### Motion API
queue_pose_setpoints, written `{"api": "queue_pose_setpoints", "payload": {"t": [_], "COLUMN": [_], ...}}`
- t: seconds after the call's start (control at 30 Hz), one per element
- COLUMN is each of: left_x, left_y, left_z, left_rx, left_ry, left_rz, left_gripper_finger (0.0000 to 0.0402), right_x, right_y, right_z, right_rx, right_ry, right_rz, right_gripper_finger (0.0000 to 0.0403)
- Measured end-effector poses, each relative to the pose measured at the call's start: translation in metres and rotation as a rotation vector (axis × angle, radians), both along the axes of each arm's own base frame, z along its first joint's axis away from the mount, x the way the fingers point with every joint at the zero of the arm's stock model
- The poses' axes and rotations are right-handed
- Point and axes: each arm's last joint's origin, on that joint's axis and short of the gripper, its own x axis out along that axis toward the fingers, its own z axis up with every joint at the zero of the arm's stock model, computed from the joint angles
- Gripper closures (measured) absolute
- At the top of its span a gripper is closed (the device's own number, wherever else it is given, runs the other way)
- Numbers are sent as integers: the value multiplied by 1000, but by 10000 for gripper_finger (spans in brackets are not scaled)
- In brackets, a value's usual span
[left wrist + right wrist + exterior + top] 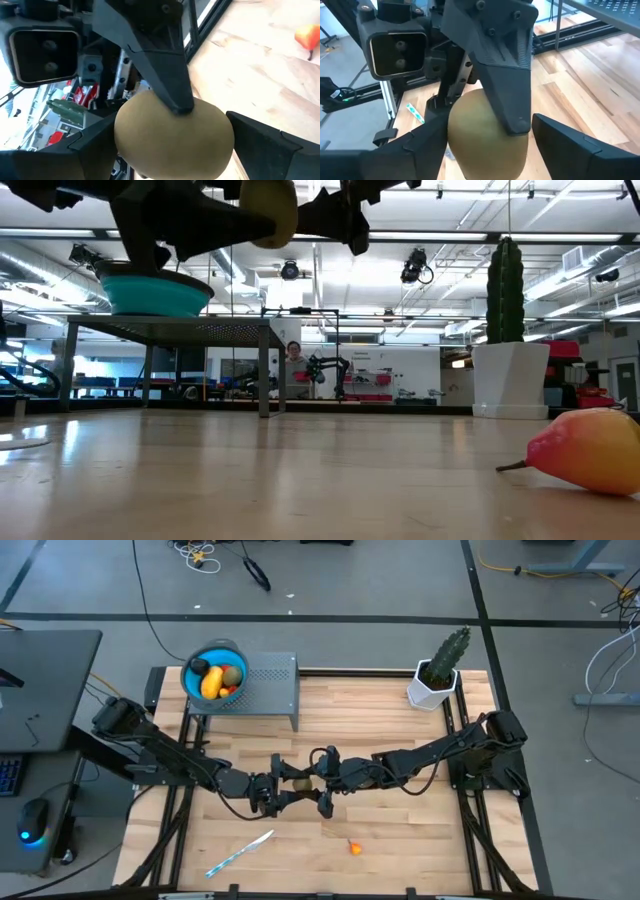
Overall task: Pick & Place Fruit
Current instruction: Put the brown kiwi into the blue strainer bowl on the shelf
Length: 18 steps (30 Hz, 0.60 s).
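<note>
An olive-brown oval fruit (300, 781) is in the air above the middle of the table, high in the low view (270, 210). Both grippers meet at it. My left gripper (280, 785) comes from the table's left and my right gripper (322, 782) from the table's right, each shut on the fruit. A blue bowl (192, 690) on a grey stand holds a yellow-orange oblong (212, 683), a black ball (199, 667), another olive oval (233, 676) and a red piece. One orange-red piece (354, 848) lies on the table near the near edge. My left gripper pinches the olive-brown fruit (150, 145) between its two fingers (265, 142), coming level from the table's left. The fruit is lifted clear of the table. My right gripper has the same fruit (480, 140) between its two fingers (422, 145), coming level from the table's right. One finger shows across the fruit's upper side (182, 102) in the left wrist view.
A white-and-blue knife-like stick (240, 853) lies near the table's near-left edge. A green cactus in a white pot (438, 675) stands at the far right corner. The grey perforated stand (270, 675) sits at the far left. Bare wood lies beneath the grippers.
</note>
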Motion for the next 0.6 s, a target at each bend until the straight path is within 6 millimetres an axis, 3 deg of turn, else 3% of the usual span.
{"api": "queue_pose_setpoints", "payload": {"t": [0.2, 0.5, 0.6], "left_x": [-1, -2, -2], "left_y": [1, 0, 0], "left_z": [-2, -1, -1], "left_rx": [8, -218, -245], "left_ry": [19, -13, -15], "left_rz": [39, 92, 95], "left_gripper_finger": [54, 54, 54], "right_x": [0, -5, -14], "right_y": [0, -1, -3], "right_z": [-1, -3, 4], "right_rx": [-20, -67, -65], "right_ry": [13, 76, 111], "right_rz": [7, 45, 40], "right_gripper_finger": [91, 87, 87]}}
